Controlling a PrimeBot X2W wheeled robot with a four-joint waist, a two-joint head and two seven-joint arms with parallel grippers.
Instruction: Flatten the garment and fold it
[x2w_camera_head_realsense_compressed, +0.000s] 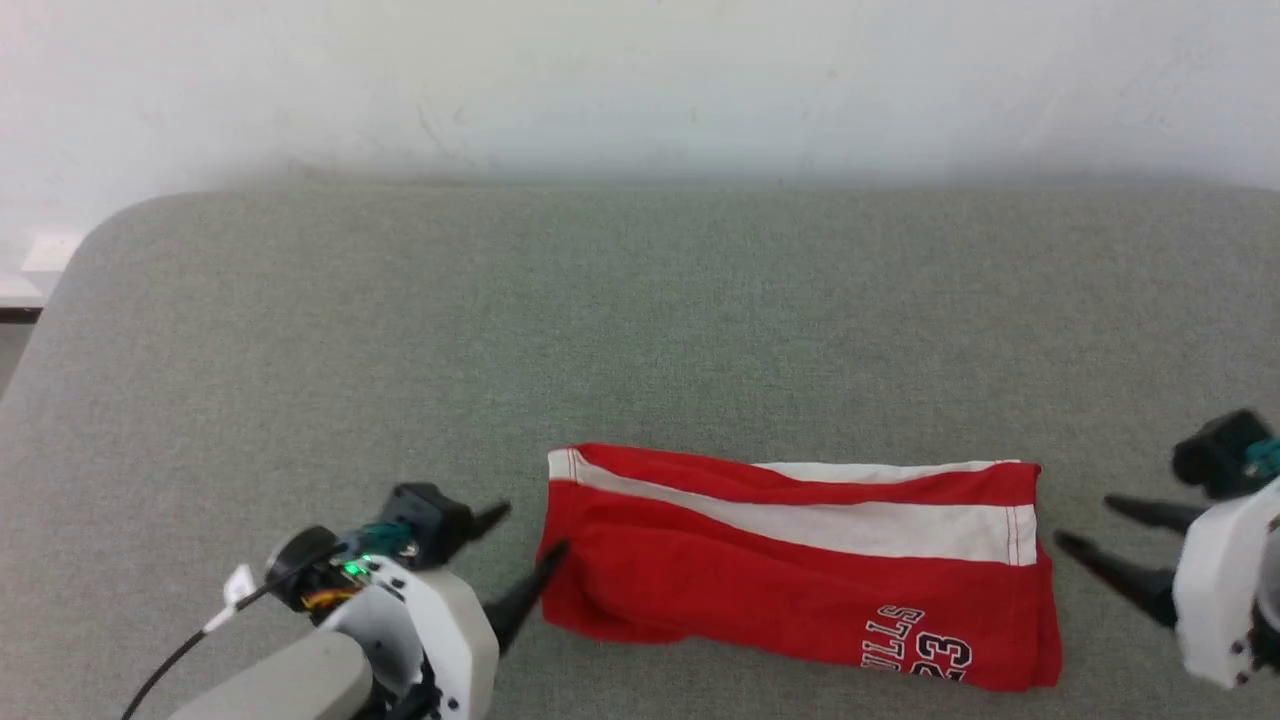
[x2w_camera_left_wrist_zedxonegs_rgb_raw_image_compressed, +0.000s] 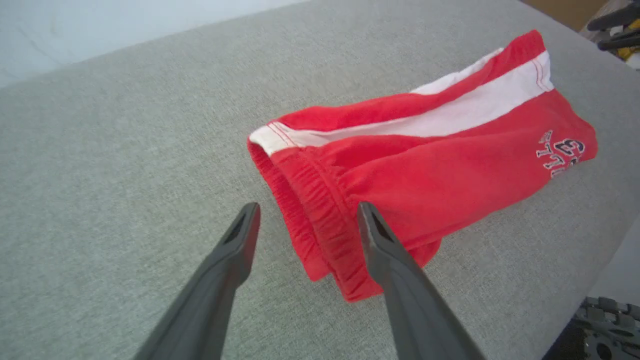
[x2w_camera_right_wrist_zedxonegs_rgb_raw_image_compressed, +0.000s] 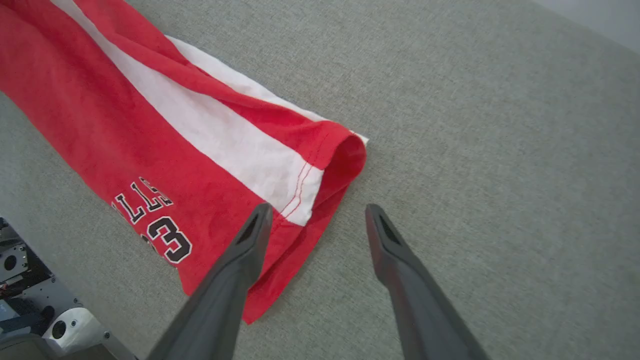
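grey fabric worktop (x2w_camera_head_realsense_compressed: 300, 330) carries red shorts (x2w_camera_head_realsense_compressed: 800, 570) folded lengthwise; left gripper (x2w_camera_head_realsense_compressed: 536, 527) sits at the waistband end, right gripper (x2w_camera_head_realsense_compressed: 1083, 519) at the hem, both with fingers spread, grasping nothing.

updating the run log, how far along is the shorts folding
Done: the shorts lie fairly flat, apparently folded leg over leg. In hand: nothing is gripped; the left tool is open at the waistband, the right tool open by the hem. Left: probably a crosswise fold.
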